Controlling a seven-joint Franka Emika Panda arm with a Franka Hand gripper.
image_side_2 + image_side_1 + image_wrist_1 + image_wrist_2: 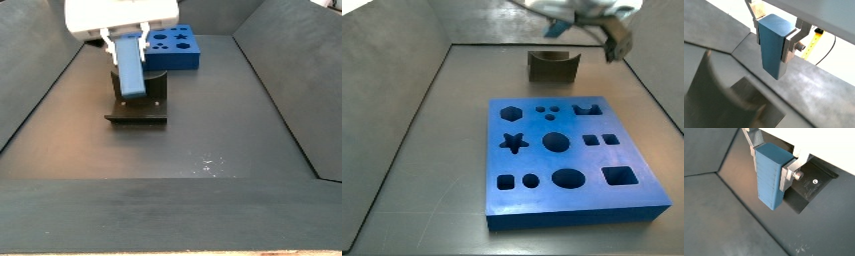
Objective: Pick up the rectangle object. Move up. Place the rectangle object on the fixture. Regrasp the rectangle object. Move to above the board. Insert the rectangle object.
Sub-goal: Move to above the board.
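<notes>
Hand [127,40] clamps the bar [131,66] at a tilt by its top end, bar hanging just over the fixture [139,108] on the floor [214,140], board [174,48] farther back beyond both.

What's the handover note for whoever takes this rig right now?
Claw: shut on the rectangle object, bar hanging lengthwise from the fingers, clear of the floor in both wrist views.
In a side view the bar hangs in front of the fixture; contact cannot be told.
Board: flat on the floor, no hole filled.
Done: pick-up, lift, set on the fixture and regrasp.
Left: move above the board, insert.
</notes>
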